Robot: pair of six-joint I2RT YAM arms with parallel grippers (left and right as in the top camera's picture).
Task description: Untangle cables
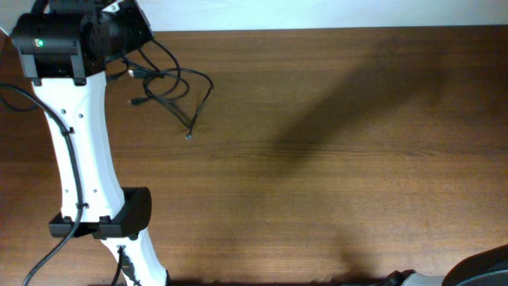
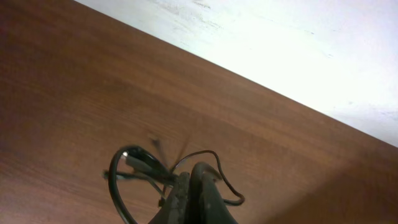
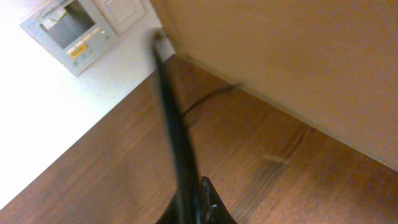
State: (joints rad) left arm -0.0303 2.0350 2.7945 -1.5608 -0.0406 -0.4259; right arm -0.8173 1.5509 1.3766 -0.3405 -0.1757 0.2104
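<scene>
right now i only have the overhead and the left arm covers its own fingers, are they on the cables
Observer: Yes. In the left wrist view the left gripper is shut on the cables, which are pinched at its tips.
Operator: and the other side, it's nearly out of my frame
Observer: In the right wrist view the right gripper is shut. A blurred black strand runs up from its tips, and I cannot tell what it is.
</scene>
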